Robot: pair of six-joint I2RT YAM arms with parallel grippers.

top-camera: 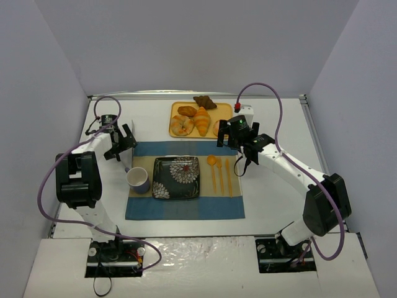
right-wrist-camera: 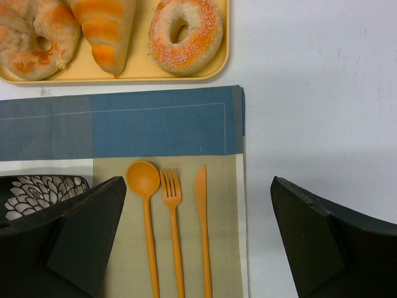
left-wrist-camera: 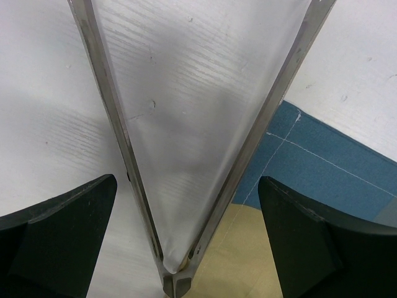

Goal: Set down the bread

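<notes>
Golden-orange, the bread (top-camera: 182, 125) lies on the yellow tray (right-wrist-camera: 136, 73) at the far side of the table (top-camera: 149, 112), just beside the croissant (top-camera: 201, 121). Both pincers gape wide, holding nothing. The left pincer (top-camera: 124, 141) hangs by the placemat's (top-camera: 186, 208) far left corner. The right pincer (right-wrist-camera: 197, 186) hangs above the orange cutlery (right-wrist-camera: 173, 223).
</notes>
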